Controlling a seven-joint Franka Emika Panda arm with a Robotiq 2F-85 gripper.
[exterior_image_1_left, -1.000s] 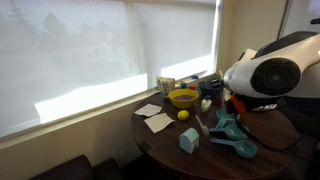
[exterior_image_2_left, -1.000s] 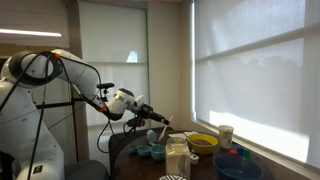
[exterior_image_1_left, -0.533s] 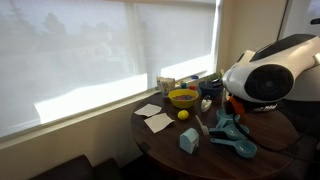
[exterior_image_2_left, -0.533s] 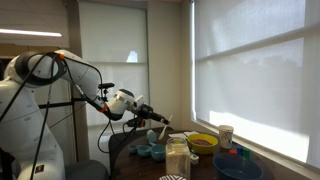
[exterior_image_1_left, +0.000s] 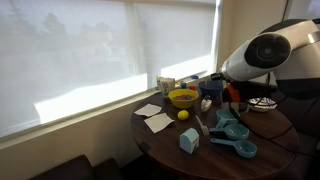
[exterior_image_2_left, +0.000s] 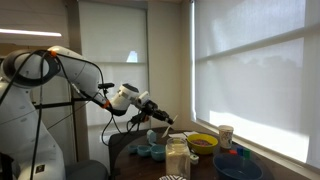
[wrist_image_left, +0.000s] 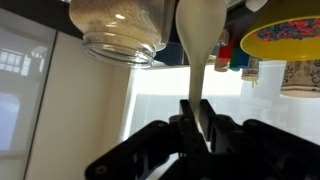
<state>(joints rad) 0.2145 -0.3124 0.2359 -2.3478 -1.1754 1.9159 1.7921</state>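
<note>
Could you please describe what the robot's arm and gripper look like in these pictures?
The arm is made of glossy white, rounded links with dark bands at the joints. In an exterior view, one joint carries a dark round cap. Thin black cables run along the arm. The gripper is black, and the wrist view shows its blocky fingers. No markings are legible.

A pale cream utensil (wrist_image_left: 200, 45), smooth and matte, is pinched between the two dark fingers (wrist_image_left: 187, 118) of the end effector (wrist_image_left: 197, 112). Its narrow end is clamped there. From the grip it runs slanting down, crosswise to the fingers, broadening into a flat, rounded blade at its far end. In an exterior view the utensil (exterior_image_2_left: 163, 124) is only a small white sliver at the end effector's tip.
</note>
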